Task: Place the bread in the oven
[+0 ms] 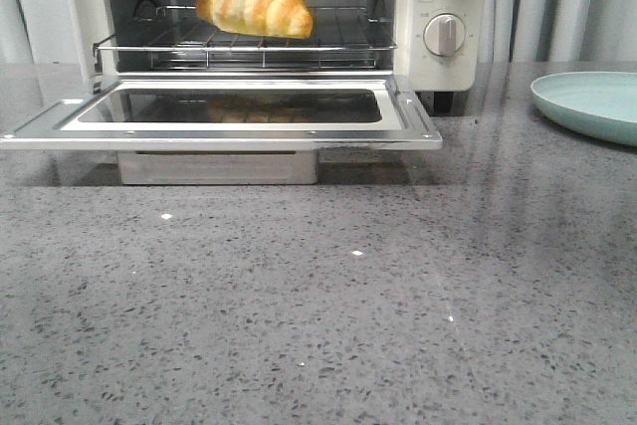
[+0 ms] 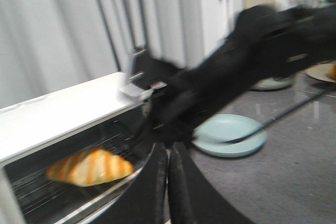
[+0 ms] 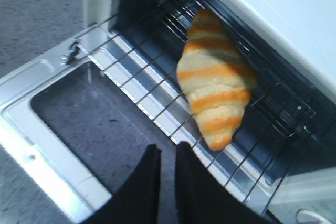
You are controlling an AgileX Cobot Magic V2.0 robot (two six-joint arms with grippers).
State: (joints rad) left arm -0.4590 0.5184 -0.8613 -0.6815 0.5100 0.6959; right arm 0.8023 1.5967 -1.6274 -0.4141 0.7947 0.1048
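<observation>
Showed no arm in the front view, only the bread (image 1: 256, 5) lying on the wire rack (image 1: 244, 44) inside the oven (image 1: 438, 57), long axis across the opening. Caught both grippers in the wrist views: left gripper (image 2: 168, 179) and right gripper (image 3: 168, 174) drawn nearly together, gripping nothing. Revealed a pale green plate (image 2: 229, 135) beside the oven.

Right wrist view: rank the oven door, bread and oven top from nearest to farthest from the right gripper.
1. Oven door: open, right beneath the right gripper.
2. Bread: on the wire rack, just past the fingertips.
3. Oven top: beyond the bread.
</observation>
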